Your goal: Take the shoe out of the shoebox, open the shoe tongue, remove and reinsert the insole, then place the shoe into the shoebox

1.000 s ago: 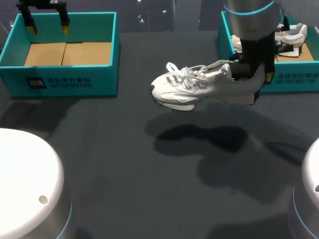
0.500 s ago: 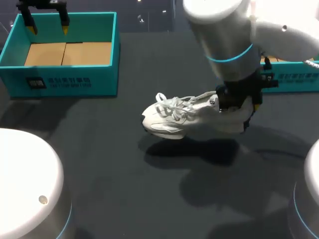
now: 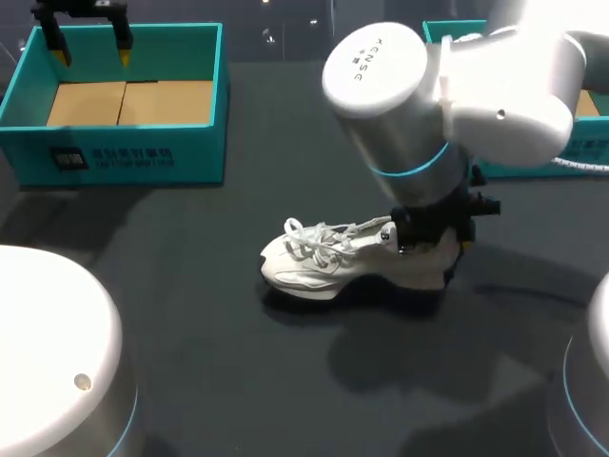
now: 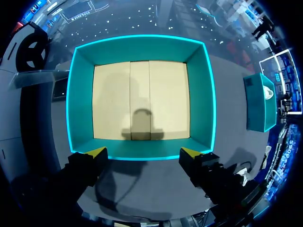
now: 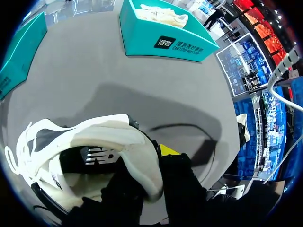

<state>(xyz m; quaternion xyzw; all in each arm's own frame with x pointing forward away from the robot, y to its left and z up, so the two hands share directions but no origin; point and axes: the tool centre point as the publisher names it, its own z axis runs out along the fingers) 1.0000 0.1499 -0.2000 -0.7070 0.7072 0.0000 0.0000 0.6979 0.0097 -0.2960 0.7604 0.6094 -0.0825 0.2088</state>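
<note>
A white shoe (image 3: 328, 257) with loose laces rests on or just above the dark table near the middle, toe pointing left. My right gripper (image 3: 430, 246) is shut on the shoe's heel collar; in the right wrist view the heel (image 5: 128, 142) fills the space by the one yellow fingertip (image 5: 169, 151) that shows. My left gripper (image 3: 89, 43) hangs open over the far rim of the empty teal shoebox (image 3: 29, 119) at the back left; in the left wrist view its fingers (image 4: 97, 153) straddle that box's near wall (image 4: 142, 150), nothing between them.
A second teal box (image 3: 585, 148) at the back right, mostly hidden behind my right arm, holds another white shoe (image 5: 161, 16). Two white robot bases sit at the front corners (image 3: 48, 352).
My right arm has carried the shoe from beside the right box down and toward the front left, lowering it to the table. The left arm has not moved.
</note>
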